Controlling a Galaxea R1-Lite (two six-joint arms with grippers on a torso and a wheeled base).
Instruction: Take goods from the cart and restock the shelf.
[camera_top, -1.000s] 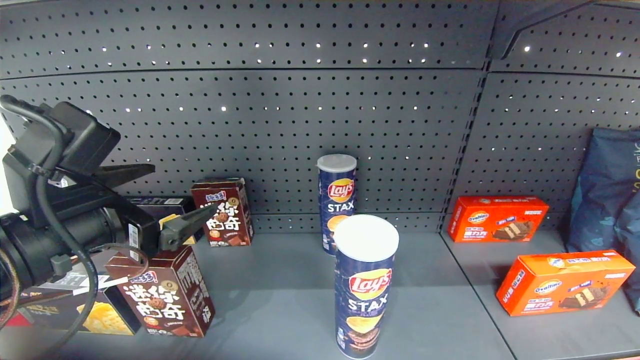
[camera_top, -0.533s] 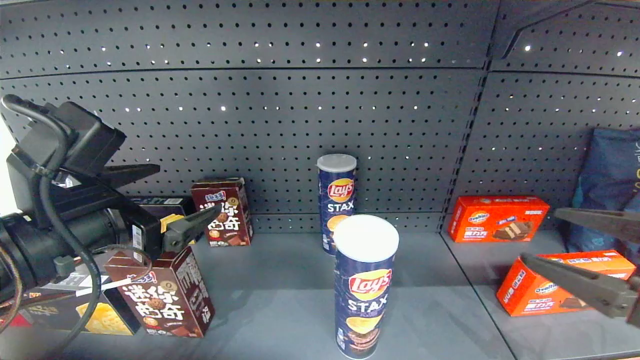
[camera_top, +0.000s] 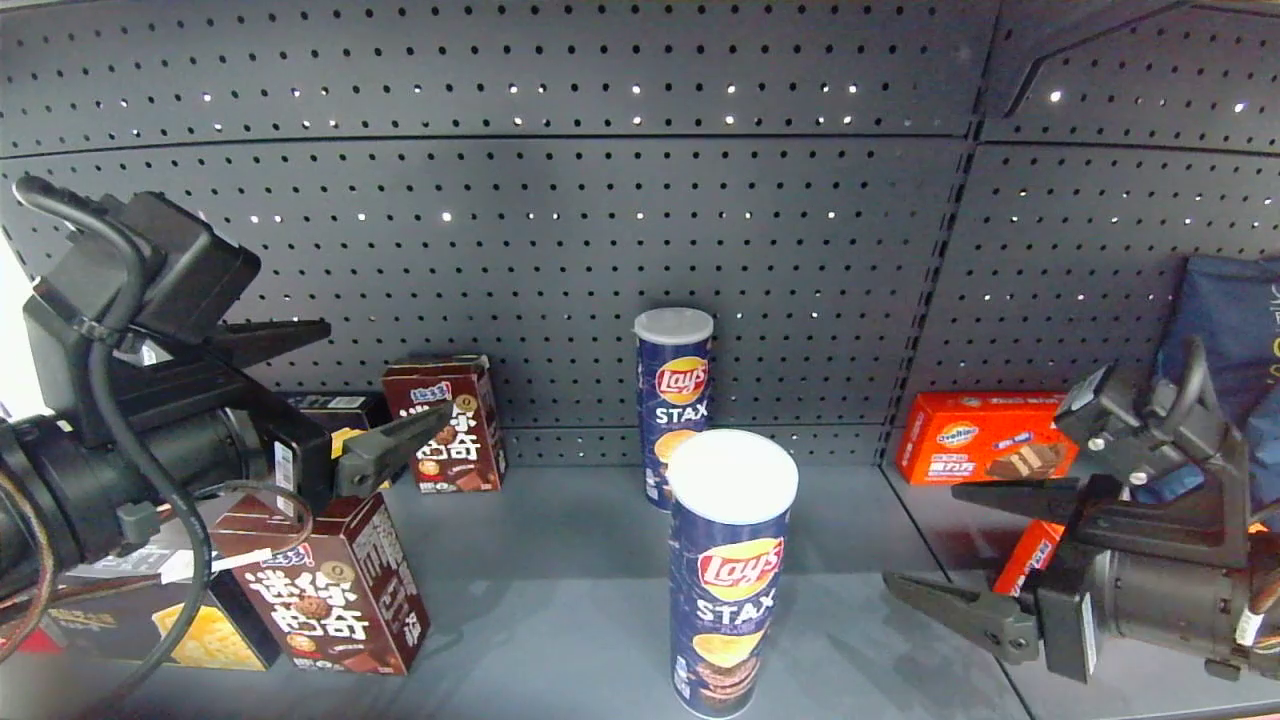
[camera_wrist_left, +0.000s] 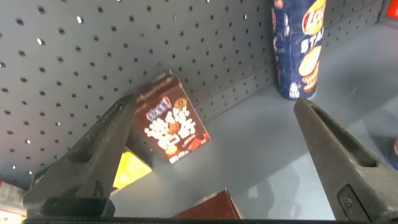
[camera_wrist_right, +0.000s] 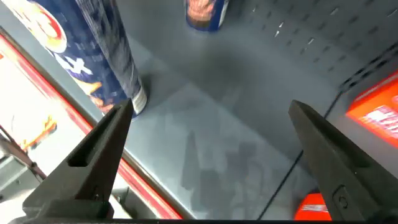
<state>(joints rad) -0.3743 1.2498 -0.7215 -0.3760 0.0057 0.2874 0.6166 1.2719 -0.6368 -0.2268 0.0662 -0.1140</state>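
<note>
Notably, right wrist view catches a red shelf-edge strip (camera_wrist_right: 55, 83).

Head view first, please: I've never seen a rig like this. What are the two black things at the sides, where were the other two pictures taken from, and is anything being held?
This is a two-armed robot facing a store shelf. The head view looks forward and down from a camera on the robot's head. The black things are its grasping parts: the left tool and the right tool. The other two pictures come from a camera on each wrist, looking out between that tool's two fingers.

On the shelf stand a front chip can and a back chip can. To the left are a front cookie box and a back cookie box. To the right are two orange boxes and a blue bag.

Both tools are open and hold nothing.
</note>
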